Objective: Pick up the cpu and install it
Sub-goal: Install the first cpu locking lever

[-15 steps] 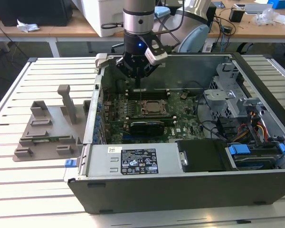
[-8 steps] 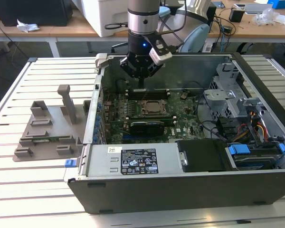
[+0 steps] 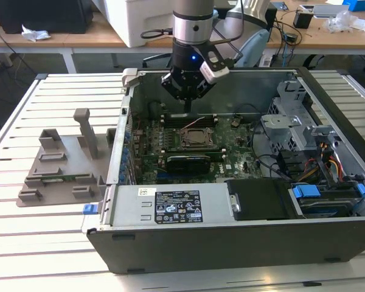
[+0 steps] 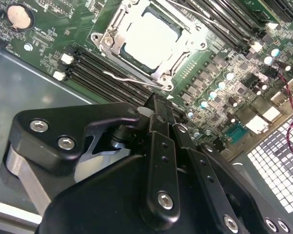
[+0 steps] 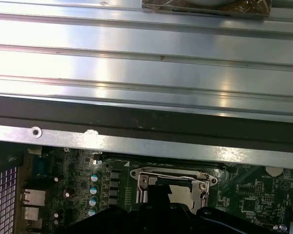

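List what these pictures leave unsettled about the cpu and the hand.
- Whether the cpu lies fully seated in the socket: second wrist view, glare washes out its top.
- The cpu's near part: first wrist view, the hand covers it.

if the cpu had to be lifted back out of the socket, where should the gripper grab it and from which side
Judging by its pose, from straight above: the cpu lies flat inside the socket frame, so probably only its thin opposite edges are grippable.
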Controlling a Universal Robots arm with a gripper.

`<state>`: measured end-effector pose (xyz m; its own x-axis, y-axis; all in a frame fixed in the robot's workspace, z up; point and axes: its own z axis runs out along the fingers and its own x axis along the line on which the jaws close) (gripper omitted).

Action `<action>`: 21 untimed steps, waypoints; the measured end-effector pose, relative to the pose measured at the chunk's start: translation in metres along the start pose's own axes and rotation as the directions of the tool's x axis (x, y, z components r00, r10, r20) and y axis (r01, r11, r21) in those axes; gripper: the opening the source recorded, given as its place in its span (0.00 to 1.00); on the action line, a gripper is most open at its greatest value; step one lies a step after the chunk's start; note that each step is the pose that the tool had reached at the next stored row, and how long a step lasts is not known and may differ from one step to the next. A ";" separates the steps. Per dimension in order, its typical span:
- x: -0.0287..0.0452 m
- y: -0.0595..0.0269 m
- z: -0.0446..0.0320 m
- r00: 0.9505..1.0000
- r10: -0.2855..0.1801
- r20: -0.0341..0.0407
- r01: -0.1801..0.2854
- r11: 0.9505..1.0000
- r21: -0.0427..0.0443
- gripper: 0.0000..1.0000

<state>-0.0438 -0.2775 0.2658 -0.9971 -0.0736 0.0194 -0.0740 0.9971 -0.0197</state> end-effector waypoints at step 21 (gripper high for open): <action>-0.0024 -0.0049 0.0270 1.000 -0.004 0.005 0.005 0.998 -0.067 0.11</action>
<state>-0.0415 -0.2828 0.2389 -0.9969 -0.0779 0.0148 -0.0771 0.9959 0.0474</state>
